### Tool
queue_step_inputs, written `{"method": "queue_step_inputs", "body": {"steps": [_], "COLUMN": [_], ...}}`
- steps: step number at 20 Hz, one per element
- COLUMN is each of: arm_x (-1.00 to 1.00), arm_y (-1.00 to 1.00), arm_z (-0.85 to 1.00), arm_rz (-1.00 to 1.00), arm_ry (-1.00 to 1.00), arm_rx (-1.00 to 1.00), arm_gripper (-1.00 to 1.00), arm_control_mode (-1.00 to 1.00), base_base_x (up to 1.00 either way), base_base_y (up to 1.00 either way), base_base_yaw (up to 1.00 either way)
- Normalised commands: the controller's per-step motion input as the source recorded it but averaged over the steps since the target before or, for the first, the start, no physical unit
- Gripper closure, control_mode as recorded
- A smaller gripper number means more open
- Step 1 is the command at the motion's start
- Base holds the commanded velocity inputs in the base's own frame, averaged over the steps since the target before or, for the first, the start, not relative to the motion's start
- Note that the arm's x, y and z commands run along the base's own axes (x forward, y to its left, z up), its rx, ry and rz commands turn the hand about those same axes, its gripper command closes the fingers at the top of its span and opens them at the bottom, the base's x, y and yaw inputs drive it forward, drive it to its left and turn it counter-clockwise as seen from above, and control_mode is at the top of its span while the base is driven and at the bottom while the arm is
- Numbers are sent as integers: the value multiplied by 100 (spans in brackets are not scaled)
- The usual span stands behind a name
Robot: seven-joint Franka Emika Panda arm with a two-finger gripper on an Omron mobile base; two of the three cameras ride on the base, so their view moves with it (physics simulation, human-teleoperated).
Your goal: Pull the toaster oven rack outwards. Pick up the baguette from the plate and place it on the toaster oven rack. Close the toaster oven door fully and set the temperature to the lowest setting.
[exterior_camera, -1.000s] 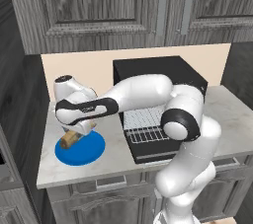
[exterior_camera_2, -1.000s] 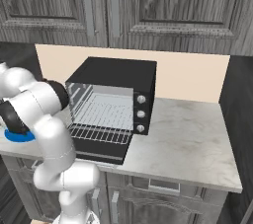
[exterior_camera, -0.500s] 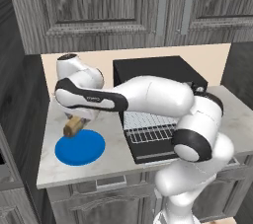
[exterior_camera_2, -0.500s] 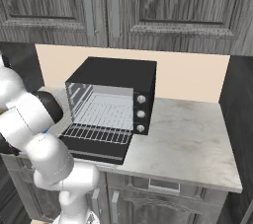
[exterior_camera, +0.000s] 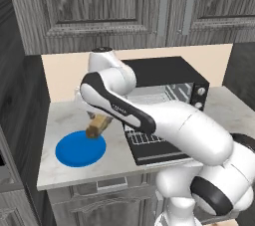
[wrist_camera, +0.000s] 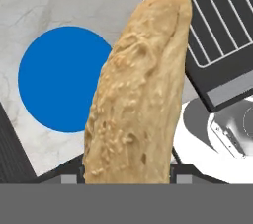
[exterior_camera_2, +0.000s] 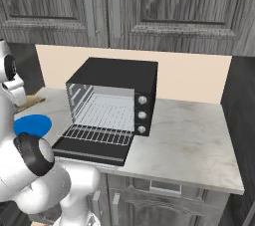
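Observation:
My gripper is shut on the baguette, a tan bread stick that hangs in the air above the right part of the blue plate. The plate lies bare on the counter below it. The baguette is clear of the plate and left of the black toaster oven. The oven door lies open and flat. The silver rack is pulled out over the door. In the hand view the rack is at the upper right. The fingers are mostly hidden by the bread.
Three silver knobs sit in a column on the oven's right front. Grey cabinets hang above the counter. A dark wall bounds the counter on the left. The marble counter stretches right of the oven.
The baguette has come up off the plate and moved right toward the oven, held in my gripper. The arm has swung up and over.

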Motion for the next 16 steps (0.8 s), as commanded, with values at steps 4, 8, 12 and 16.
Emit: {"method": "queue_step_inputs", "body": {"steps": [4, 8, 12, 16], "arm_x": [-22, 0, 8, 34], "arm_y": [-99, -100, -100, -98], "arm_z": [0, 0, 0, 0], "arm_rz": [22, 24, 19, 5], "arm_ry": [-2, 0, 0, 0], "arm_rx": [13, 11, 8, 1], "arm_gripper": [100, 100, 100, 100], "arm_control_mode": [-100, -100, -100, -100], "base_base_x": [0, 0, 0, 0], "base_base_y": [0, 0, 0, 0], "base_base_yaw": [0, 0, 0, 0]}}
